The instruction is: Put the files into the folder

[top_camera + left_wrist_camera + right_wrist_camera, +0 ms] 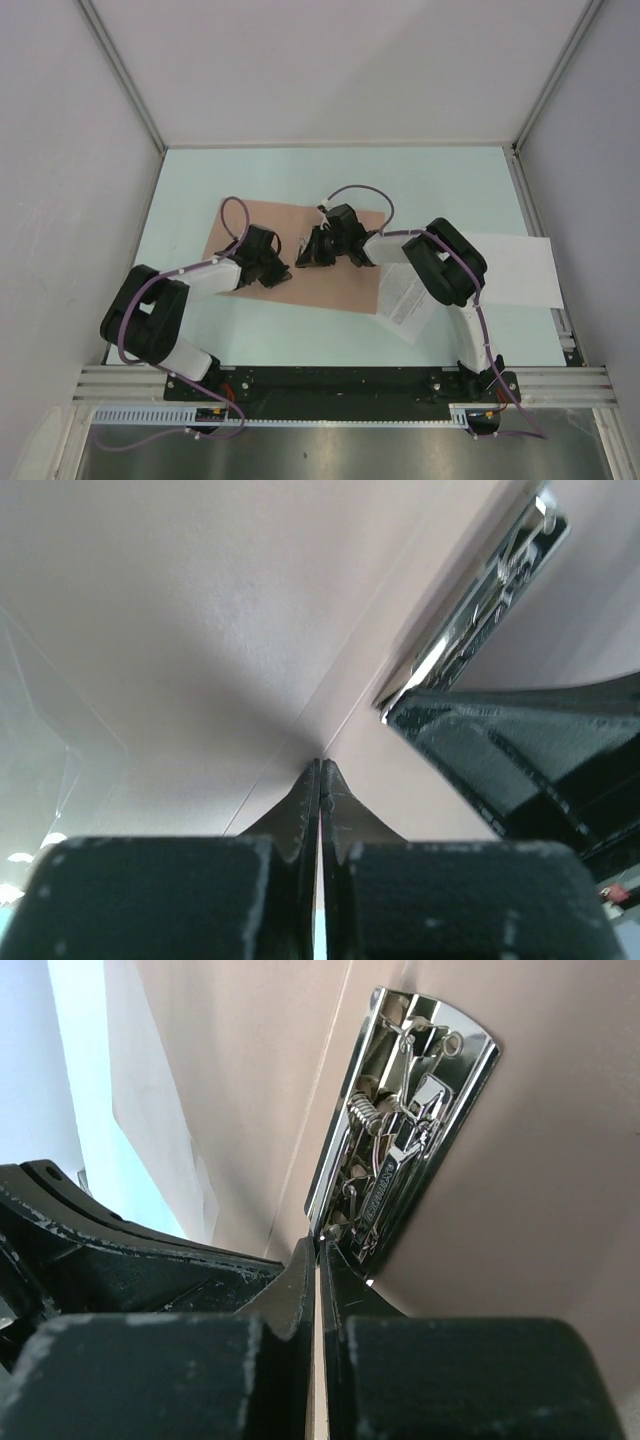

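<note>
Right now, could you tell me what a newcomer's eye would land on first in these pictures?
The left gripper and right gripper, both shut, meet over the salmon folder at the centre. A shiny chrome clip sits on it. A printed sheet and a plain sheet lie to its right.

Printed sheet (405, 300): text apparently illegible

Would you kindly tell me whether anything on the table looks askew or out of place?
Yes: the printed sheet lies skewed, partly under the right arm, and the plain white sheet beside it reaches over the rail at the table's right edge. Both lie outside the salmon folder.
</note>
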`<move>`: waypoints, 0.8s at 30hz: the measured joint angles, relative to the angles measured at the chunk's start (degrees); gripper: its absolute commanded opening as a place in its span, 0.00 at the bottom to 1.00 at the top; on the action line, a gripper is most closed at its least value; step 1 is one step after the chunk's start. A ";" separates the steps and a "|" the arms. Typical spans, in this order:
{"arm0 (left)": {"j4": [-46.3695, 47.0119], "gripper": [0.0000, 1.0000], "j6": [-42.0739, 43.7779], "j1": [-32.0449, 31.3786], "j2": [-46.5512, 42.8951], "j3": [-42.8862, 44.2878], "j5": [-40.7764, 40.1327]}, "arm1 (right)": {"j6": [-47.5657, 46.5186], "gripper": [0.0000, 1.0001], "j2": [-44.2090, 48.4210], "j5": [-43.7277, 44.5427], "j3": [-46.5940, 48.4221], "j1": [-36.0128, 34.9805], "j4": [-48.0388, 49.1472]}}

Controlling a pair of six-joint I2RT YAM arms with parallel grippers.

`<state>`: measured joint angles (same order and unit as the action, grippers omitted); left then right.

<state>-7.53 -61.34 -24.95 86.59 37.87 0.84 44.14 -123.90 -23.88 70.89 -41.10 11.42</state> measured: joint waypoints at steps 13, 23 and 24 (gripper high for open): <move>-3.34 0.36 5.16 -0.04 -6.25 0.00 -2.16 | -6.25 0.00 0.83 -8.96 -4.15 1.60 9.44; -6.25 0.44 14.64 5.77 4.83 20.24 -0.22 | -9.88 0.00 1.51 -17.18 -5.20 0.57 7.30; -6.64 0.43 15.47 5.62 6.51 22.45 -0.20 | -9.84 0.00 1.40 -17.57 -5.11 0.48 7.17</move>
<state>-14.17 -45.87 -19.33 93.10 60.31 0.64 34.30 -122.50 -41.45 65.78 -40.62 18.59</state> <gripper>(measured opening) 0.446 0.009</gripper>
